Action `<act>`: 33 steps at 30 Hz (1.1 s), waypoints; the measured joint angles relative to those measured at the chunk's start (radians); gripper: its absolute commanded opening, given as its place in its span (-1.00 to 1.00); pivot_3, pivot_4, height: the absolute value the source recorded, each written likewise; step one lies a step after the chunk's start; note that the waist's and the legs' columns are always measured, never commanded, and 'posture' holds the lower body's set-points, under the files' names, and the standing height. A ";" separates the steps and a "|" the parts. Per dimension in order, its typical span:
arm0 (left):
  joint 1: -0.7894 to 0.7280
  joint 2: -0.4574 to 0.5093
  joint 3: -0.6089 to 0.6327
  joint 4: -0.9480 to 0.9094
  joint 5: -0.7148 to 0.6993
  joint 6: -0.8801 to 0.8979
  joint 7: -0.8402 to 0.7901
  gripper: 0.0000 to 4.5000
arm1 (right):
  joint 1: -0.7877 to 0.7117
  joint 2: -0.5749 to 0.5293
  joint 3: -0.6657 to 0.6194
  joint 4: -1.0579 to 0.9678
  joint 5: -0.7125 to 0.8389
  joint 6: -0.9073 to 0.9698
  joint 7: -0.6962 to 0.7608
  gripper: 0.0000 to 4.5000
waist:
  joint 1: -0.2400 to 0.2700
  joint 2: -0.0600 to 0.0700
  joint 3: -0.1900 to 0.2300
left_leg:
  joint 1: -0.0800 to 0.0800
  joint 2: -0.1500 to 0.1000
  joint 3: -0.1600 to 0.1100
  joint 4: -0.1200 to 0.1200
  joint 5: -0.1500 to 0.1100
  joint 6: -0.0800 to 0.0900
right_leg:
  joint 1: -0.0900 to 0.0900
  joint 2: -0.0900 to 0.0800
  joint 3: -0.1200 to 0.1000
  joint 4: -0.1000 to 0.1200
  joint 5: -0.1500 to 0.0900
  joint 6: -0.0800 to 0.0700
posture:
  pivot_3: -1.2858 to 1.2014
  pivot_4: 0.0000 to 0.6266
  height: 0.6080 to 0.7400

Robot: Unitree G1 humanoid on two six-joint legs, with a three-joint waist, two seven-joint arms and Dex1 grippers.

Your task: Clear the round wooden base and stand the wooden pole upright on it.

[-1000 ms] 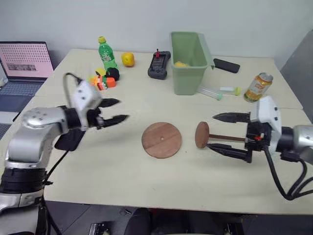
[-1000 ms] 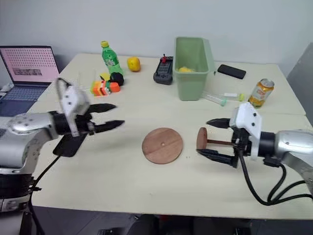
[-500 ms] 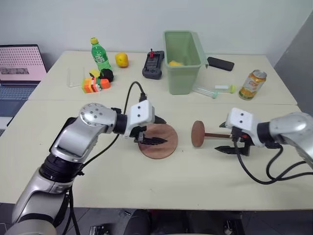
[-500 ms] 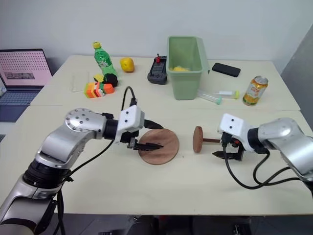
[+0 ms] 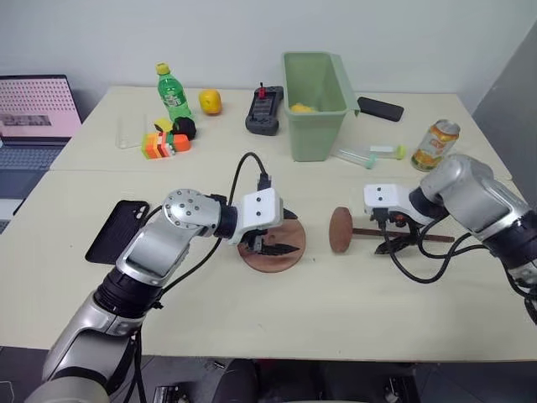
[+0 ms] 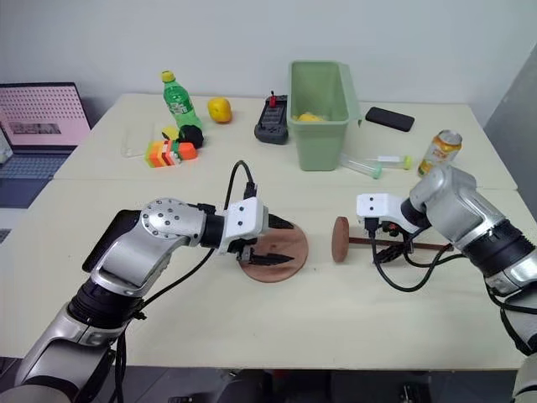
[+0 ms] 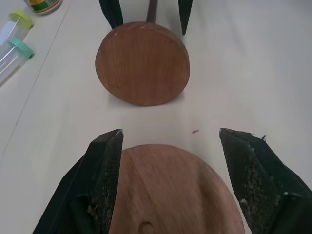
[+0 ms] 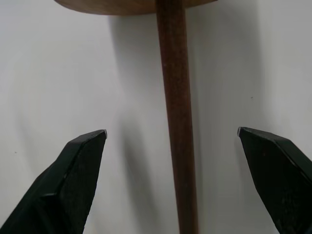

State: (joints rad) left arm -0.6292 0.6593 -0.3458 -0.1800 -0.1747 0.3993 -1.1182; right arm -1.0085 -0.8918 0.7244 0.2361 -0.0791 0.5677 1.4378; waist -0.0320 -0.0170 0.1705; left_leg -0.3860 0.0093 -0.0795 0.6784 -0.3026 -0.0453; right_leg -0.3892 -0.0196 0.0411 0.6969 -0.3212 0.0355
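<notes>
We see a green bin [image 5: 315, 105], green bottle [image 5: 170, 91], lemon [image 5: 211, 102], soda can [image 5: 437, 144], laptop [image 5: 33, 109] and black phone [image 5: 116, 231] on the surface [image 5: 252, 311].

Both arms reach inward, the left gripper [image 7: 170, 161] and right gripper [image 8: 173, 165] with fingers spread apart.

The round wooden base [image 5: 273, 245], a flat reddish-brown disc with a tiny centre hole, lay flat on the table, partly between and under the left gripper's [image 7: 170, 161] spread jaws. The wooden pole [image 5: 394, 232] lay on its side, thin dark rod running between the right gripper's [image 8: 175, 161] open jaws, its end disc upright on edge just beyond them.
</notes>
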 measured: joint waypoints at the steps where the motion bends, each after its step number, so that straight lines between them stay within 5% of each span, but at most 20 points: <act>1: 0.002 -0.002 0.000 0.000 0.001 0.000 0.002 0.47 | -0.006 0.011 0.004 0.017 -0.013 -0.012 0.005 0.56 | 0.000 0.000 0.000 | 0.000 0.000 0.000 0.000 0.000 0.000 | 0.000 0.000 0.000 0.000 0.000 0.000 | 0.03 -0.52 1.00; 15: 0.018 -0.008 -0.001 0.005 0.025 -0.019 0.009 0.47 | -0.041 0.095 -0.002 0.130 -0.099 -0.060 0.063 -0.90 | 0.000 0.000 0.000 | 0.000 0.000 0.000 0.000 0.000 -0.001 | 0.000 -0.001 0.000 0.000 0.000 0.000 | 0.03 -0.52 1.00; 23: 0.020 0.031 0.024 0.079 0.022 -0.049 -0.030 0.47 | -0.023 0.105 -0.128 0.081 -0.053 -0.003 0.051 -0.90 | 0.000 0.001 0.000 | 0.000 0.000 0.000 0.000 0.000 -0.001 | -0.001 -0.001 0.000 0.001 0.000 0.000 | 0.03 -0.52 1.00; 27: 0.071 0.147 0.162 0.146 -0.007 -0.075 -0.057 0.47 | 0.036 0.122 -0.430 -0.208 0.105 0.154 -0.061 -0.90 | -0.007 0.002 0.001 | -0.001 0.002 -0.001 -0.002 0.000 -0.001 | -0.003 -0.001 -0.001 0.001 0.000 0.000 | 0.03 -0.52 1.00; 33: 0.214 0.255 0.317 0.136 -0.099 -0.077 -0.121 0.47 | 0.194 0.407 -0.745 -0.623 0.351 0.367 -0.321 -0.90 | -0.004 0.002 0.001 | -0.003 0.002 -0.002 -0.001 0.000 0.000 | -0.003 -0.001 -0.001 0.002 0.000 0.000 | 0.03 -0.52 1.00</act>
State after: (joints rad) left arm -0.4148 0.9142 -0.0284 -0.0445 -0.2735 0.3221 -1.2394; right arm -0.8140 -0.4847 -0.0207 -0.3865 0.2723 0.9351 1.1171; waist -0.0363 -0.0150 0.1717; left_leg -0.3890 0.0111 -0.0820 0.6777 -0.3027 -0.0453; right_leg -0.3918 -0.0203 0.0397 0.6989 -0.3212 0.0355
